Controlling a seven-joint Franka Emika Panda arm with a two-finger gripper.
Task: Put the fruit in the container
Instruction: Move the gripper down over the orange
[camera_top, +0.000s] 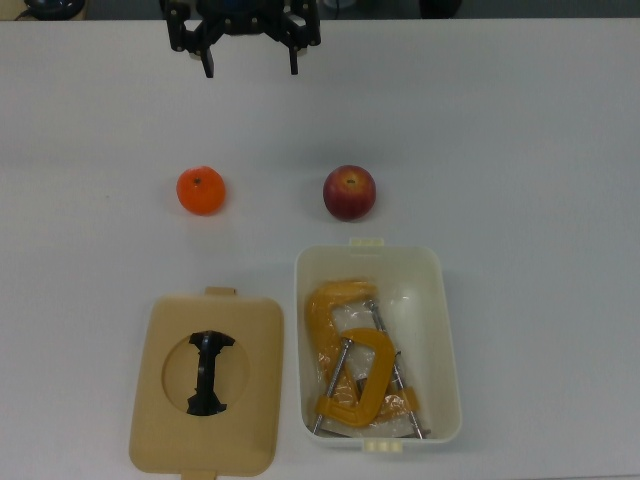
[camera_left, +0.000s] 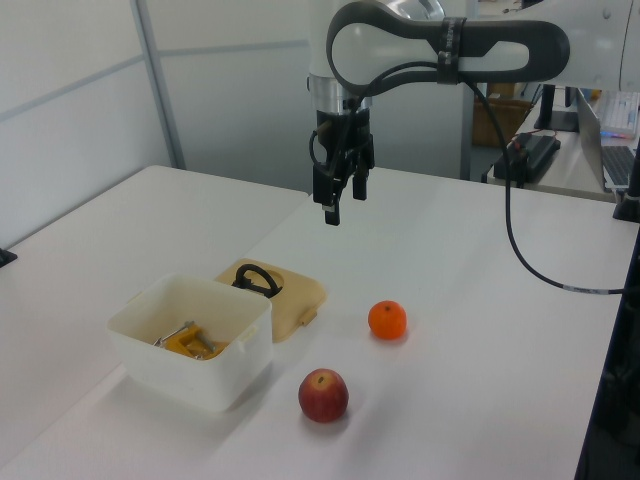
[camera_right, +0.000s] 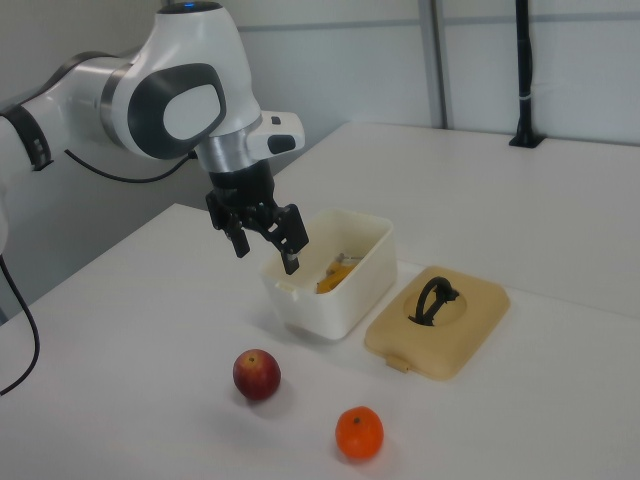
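gripper (camera_top: 251, 63) open, high above mandarin (camera_top: 201, 190).

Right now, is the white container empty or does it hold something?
Not empty: the container holds yellow-orange clamps. Its lid lies beside it.

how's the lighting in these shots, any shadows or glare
Top view: even light, white table bright, no harsh glare. Left view: small soft shadow under the dark red apple. Right view: faint shadow beside the bright orange mandarin.
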